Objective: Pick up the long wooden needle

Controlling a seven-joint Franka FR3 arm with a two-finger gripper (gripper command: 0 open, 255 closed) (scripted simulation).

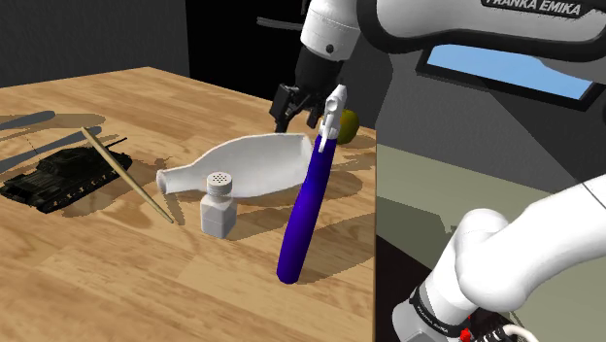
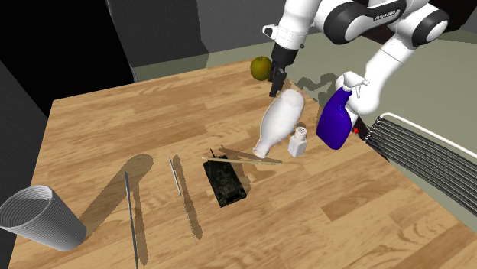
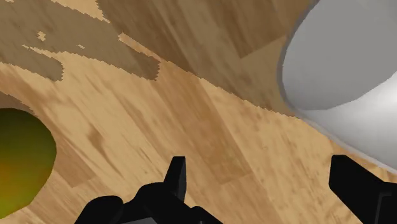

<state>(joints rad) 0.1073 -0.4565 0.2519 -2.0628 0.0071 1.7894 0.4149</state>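
Currently: your gripper (image 3: 254, 172) released, empty, beside white bottle (image 1: 254, 165); wooden needle (image 1: 129, 175) resting against tank (image 1: 58, 177); pickup outstanding.

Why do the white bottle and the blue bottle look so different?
The white bottle lies on its side; the blue spray bottle stands on its base. The white bottle ends in a bare narrow neck; the blue spray bottle carries a white trigger head on top. Both rest on the wooden table beside the salt shaker.
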